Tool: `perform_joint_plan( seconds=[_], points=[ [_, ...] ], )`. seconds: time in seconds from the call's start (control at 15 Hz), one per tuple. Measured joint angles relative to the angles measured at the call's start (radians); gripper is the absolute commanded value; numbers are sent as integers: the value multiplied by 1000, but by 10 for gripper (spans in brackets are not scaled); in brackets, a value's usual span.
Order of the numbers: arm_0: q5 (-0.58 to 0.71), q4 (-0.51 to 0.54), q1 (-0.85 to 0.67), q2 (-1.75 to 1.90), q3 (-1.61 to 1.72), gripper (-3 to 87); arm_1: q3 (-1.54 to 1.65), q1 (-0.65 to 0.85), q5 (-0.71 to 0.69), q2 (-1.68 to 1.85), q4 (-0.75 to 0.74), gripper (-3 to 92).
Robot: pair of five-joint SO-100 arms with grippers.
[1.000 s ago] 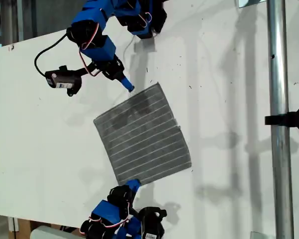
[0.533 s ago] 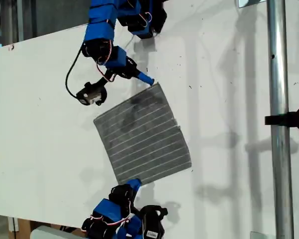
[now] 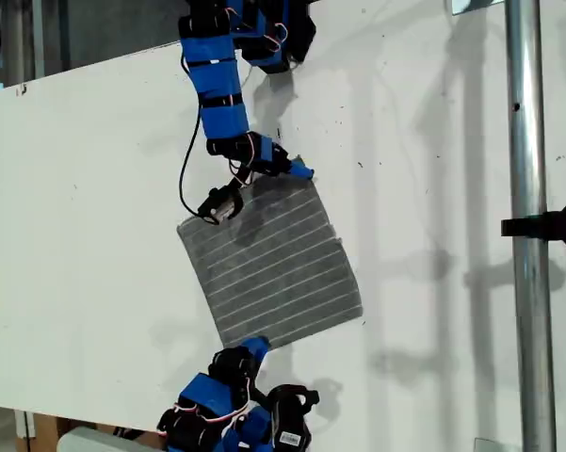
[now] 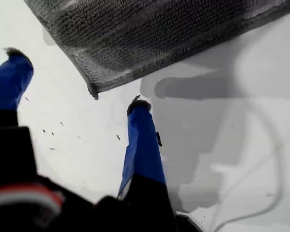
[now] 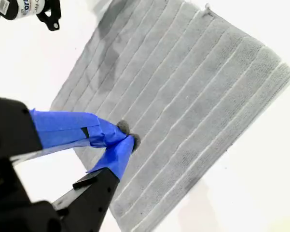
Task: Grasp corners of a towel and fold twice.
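Beside the towel (image 4: 149, 34) corner, my first gripper (image 4: 77, 79) gapes (second gripper (image 5: 126, 136) clenched).

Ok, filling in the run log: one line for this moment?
towel flat, unfolded | my first gripper open at its corner | my second gripper shut at another edge, grasp unclear

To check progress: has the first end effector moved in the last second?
Yes. My first end effector went toward the exterior view's right, reaching a corner of the towel.
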Motion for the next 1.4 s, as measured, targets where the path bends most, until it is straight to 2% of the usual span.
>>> perform_joint_plan(
  seconds=[0.4,0.6,1.0,1.4],
  points=[
    [-20,-21,26,0,32,-29,-49,12,-3,-161,-87,310],
    [-26,-28,26,0,32,-29,-106,20,-6,-181,-86,330],
    [-34,-29,34,0,32,-29,-301,21,-31,-127,190,338],
    [-34,-35,40,2,38,-29,-400,23,-54,-86,307,344]
  ],
)
